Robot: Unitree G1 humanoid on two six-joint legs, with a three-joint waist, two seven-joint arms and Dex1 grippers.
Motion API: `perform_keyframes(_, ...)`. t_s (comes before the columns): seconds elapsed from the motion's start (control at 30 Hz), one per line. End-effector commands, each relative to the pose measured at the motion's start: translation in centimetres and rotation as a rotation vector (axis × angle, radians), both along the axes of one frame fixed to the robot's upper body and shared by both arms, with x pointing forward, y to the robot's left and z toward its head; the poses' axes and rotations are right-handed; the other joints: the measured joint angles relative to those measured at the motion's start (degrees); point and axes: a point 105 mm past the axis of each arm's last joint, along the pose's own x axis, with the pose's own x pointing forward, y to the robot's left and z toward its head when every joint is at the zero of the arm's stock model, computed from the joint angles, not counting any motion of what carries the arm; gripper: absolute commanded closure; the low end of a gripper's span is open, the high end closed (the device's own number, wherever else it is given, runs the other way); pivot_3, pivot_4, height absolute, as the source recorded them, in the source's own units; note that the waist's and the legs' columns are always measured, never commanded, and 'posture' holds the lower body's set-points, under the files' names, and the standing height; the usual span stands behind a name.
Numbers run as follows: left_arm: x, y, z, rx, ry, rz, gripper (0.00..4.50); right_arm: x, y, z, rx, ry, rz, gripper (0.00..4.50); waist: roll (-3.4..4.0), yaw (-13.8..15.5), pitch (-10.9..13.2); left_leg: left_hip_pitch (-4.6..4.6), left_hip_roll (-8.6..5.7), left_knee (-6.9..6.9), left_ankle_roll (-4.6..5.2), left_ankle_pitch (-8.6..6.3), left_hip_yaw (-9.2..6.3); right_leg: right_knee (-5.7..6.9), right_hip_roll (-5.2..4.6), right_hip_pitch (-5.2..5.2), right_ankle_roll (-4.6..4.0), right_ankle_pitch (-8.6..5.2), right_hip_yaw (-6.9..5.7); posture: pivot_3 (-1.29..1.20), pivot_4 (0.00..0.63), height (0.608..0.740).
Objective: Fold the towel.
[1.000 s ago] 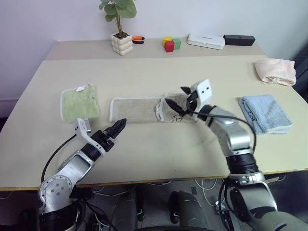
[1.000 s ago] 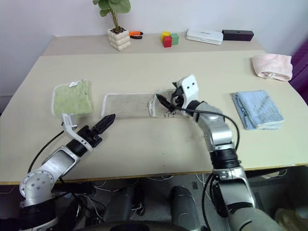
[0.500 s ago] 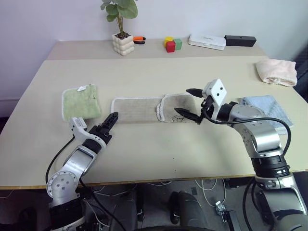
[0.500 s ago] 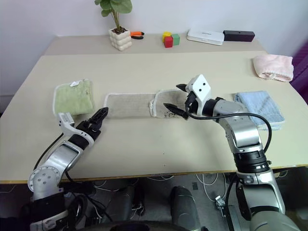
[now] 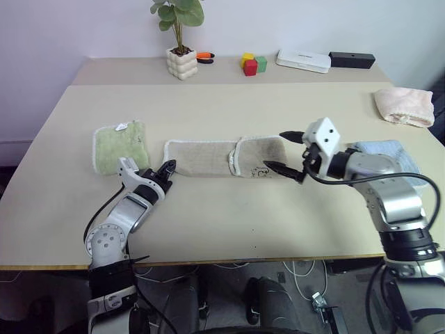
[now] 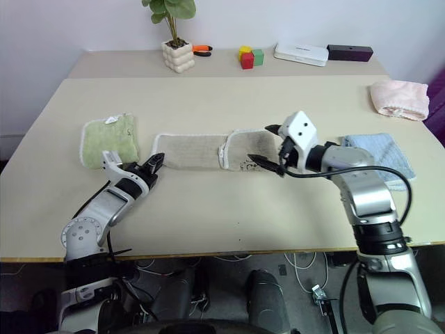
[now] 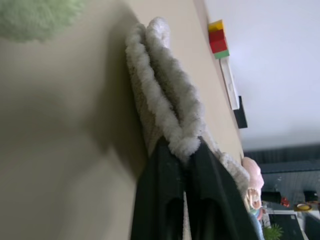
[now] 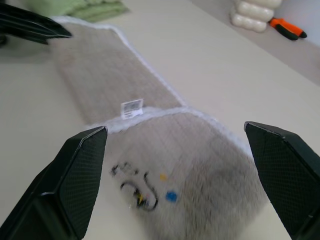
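Beige terry towel point(image 5: 226, 157) lies mid-table, its long axis running nine to three o'clock, the three o'clock end already folded over. Your left gripper point(image 5: 167, 169) is clenched on the nine o'clock end's edge. Your right gripper point(image 5: 288, 152) hangs spread wide, holding nothing, just beyond the folded end.
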Motion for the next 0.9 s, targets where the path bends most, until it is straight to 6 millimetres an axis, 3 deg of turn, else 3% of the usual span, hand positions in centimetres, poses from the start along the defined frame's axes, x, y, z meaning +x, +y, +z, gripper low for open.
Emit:
perform_keyframes(0.03, 0.1, -1.1, 2.8, 0.085, -0.123, -0.058, 4.44, -1.3, -0.8, 2.4, 0.023, -0.063, 0.041, 0.0, -0.06, 0.05, 0.03, 0.0, 0.0, 0.0, 0.0, 0.0, 0.0, 0.0, 0.0, 0.0, 0.0, 0.0, 0.0, 0.0, 0.15, 0.74)
perform_keyframes(0.2, 0.6, -4.7, 6.2, 0.218, -0.306, -0.216, 4.44, -1.3, -2.4, 2.2, 0.006, -0.057, -0.012, 0.0, -0.1, 0.29, 0.06, -0.01, 0.0, 0.01, -0.02, -0.01, 0.0, -0.01, 0.0, 0.0, -0.14, -0.06, -0.01, 0.0, 0.15, 0.74)
perform_keyframes(0.37, 2.5, -8.9, 7.9, 0.296, -0.425, -0.361, 4.44, -1.1, -3.3, 2.8, 0.005, -0.082, -0.064, 0.0, -0.11, 0.22, 0.06, -0.01, -0.03, 0.01, -0.01, 0.0, 0.02, -0.06, 0.0, 0.01, -0.15, -0.04, -0.01, 0.0, 0.15, 0.74)
perform_keyframes(0.43, 3.1, -11.6, 8.2, 0.348, -0.468, -0.46, 4.44, -1.4, -3.8, 2.9, -0.002, -0.086, -0.082, 0.0, -0.13, 0.22, 0.08, -0.01, -0.03, 0.0, 0.0, 0.0, 0.02, -0.07, 0.01, 0.01, -0.12, -0.03, -0.02, 0.0, 0.15, 0.74)
perform_keyframes(0.53, 3.3, -16.0, 8.2, 0.407, -0.524, -0.604, 4.44, -2.1, -4.6, 3.3, -0.002, -0.094, -0.105, 0.0, -0.15, 0.58, 0.09, -0.06, -0.05, 0.01, 0.0, 0.01, 0.0, -0.09, 0.01, 0.01, -0.01, 0.02, -0.07, 0.0, 0.15, 0.74)
perform_keyframes(0.67, 3.2, -19.9, 7.8, 0.445, -0.575, -0.719, 4.44, -3.1, -5.3, 3.7, 0.0, -0.107, -0.133, 0.0, -0.17, 0.24, 0.11, -0.17, -0.06, 0.03, 0.02, 0.0, -0.01, -0.23, 0.0, -0.02, 0.01, 0.04, -0.07, 0.0, 0.15, 0.74)
perform_keyframes(0.83, 2.4, -23.4, 5.7, 0.507, -0.573, -0.854, 4.44, -4.4, -6.0, 3.7, -0.004, -0.109, -0.188, 0.0, -0.18, 0.15, 0.11, -0.23, -0.04, -0.02, 0.04, -0.02, -0.05, -0.24, 0.01, -0.11, 0.02, 0.04, -0.11, 0.0, 0.15, 0.74)
perform_keyframes(0.9, 2.4, -23.9, 4.7, 0.544, -0.567, -0.874, 4.44, -4.7, -6.0, 3.7, -0.004, -0.112, -0.206, 0.0, -0.18, 0.17, 0.12, -0.23, -0.03, -0.02, 0.06, -0.03, -0.06, -0.24, 0.01, -0.12, -0.04, 0.01, -0.11, 0.0, 0.15, 0.74)
